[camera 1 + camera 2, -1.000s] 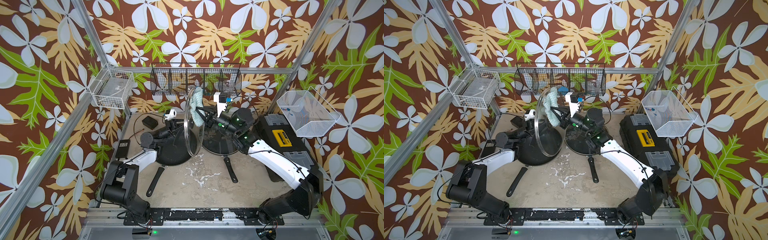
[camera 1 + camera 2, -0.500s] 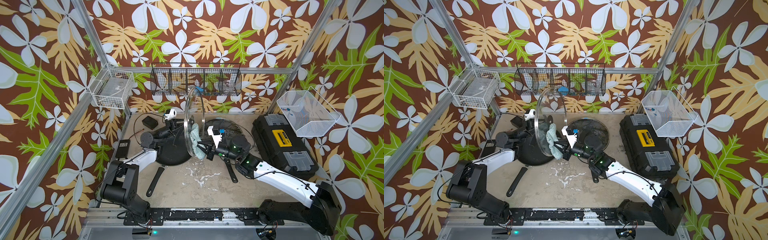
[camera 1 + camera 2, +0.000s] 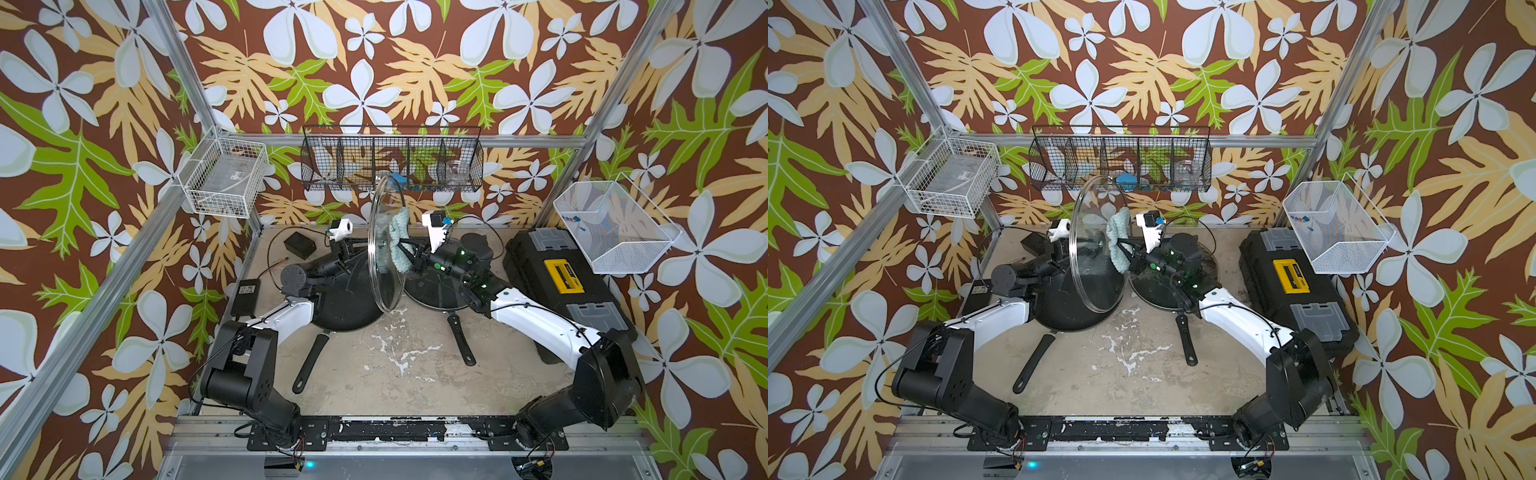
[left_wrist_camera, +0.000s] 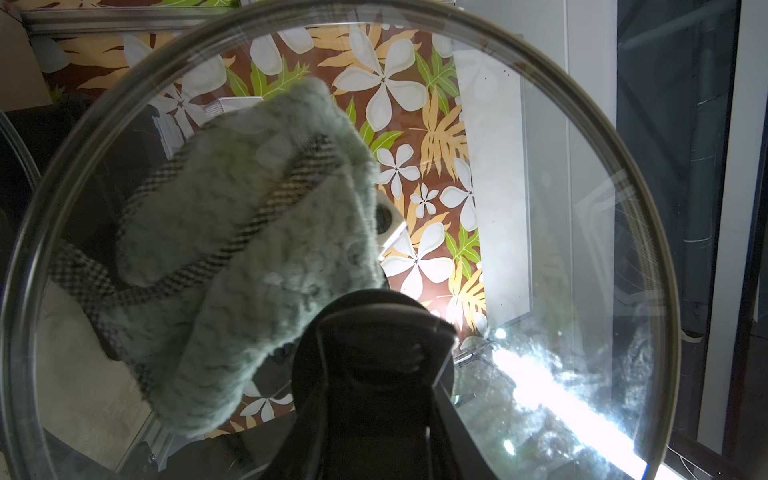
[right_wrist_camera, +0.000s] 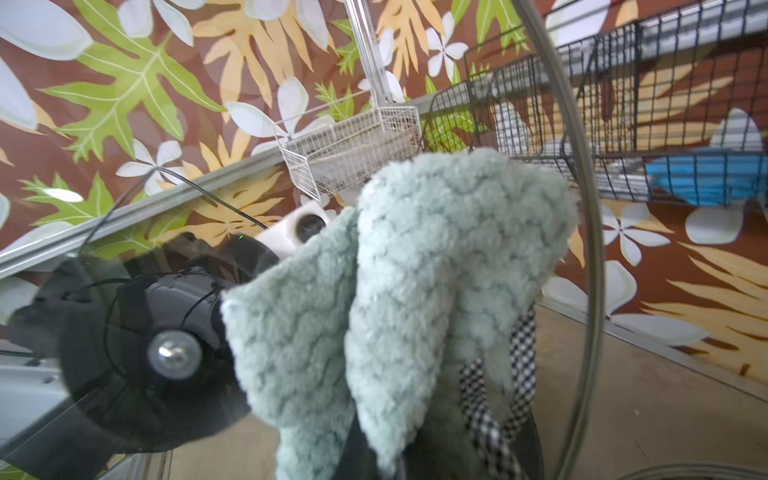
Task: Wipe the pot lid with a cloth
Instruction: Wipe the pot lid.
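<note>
- The left tool [image 4: 372, 361] was clenched on the black knob [image 4: 374, 324] of a round, metal-rimmed clear glass pot lid [image 3: 380, 286]. It held the lid on edge, nearly upright, over the worktop [image 3: 395, 374] between a large black frying pan [image 3: 345, 309] and a smaller black frying pan [image 3: 432, 291].
- The right tool [image 3: 402, 249] was closed tight on a small pale teal-green cloth [image 3: 400, 220] of nubby fabric with black-and-white checked edging. The cloth was bunched, with folds sticking out above and below the jaws.
- The cloth sat at the lid face away from the knob, the side with the bare screw [image 5: 174, 353], beside the centre and reaching toward the upper rim. In the left wrist view it hung in loose folds, and the top views showed it a little off the glass.
- By my judgement the wiping was under way but not finished, since the cloth covered only part of that face.
- Cloudy patches [image 4: 582, 386] showed on the glass well apart from the cloth; I could not tell smears from glare.
- The rest of that face seemed left to do, and perhaps the knob side, which no cloth touched.
</note>
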You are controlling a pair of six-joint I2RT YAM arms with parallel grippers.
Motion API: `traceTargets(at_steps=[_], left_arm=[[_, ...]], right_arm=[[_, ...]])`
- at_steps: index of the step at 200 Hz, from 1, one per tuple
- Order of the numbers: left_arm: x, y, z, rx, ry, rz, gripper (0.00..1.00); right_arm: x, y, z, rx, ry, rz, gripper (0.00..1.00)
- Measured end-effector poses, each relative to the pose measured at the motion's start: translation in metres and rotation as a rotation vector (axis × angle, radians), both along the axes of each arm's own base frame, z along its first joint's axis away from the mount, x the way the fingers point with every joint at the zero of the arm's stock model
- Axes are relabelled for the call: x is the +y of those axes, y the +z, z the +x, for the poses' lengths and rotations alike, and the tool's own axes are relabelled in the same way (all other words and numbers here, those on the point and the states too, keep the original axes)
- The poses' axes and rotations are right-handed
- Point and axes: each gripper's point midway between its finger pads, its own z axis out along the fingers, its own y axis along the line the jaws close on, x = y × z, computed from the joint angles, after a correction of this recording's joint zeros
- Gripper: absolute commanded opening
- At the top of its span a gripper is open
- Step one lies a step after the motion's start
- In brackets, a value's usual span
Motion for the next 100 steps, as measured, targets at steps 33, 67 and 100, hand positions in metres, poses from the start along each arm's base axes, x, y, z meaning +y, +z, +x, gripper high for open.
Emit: traceTargets(at_steps=[33, 67, 100], left_arm=[[0.000, 0.000, 0.000, 0.000, 0.000, 0.000, 0.00], [0.000, 0.000, 0.000, 0.000, 0.000, 0.000, 0.00], [0.000, 0.000, 0.000, 0.000, -0.001, 0.000, 0.00]], right_arm=[[0.013, 0.018, -0.043, -0.056, 0.094, 0.004, 0.00], [0.022, 0.037, -0.103, -0.159, 0.218, 0.015, 0.00], [0.025, 0.062, -0.109, -0.239, 0.234, 0.022, 0.00]])
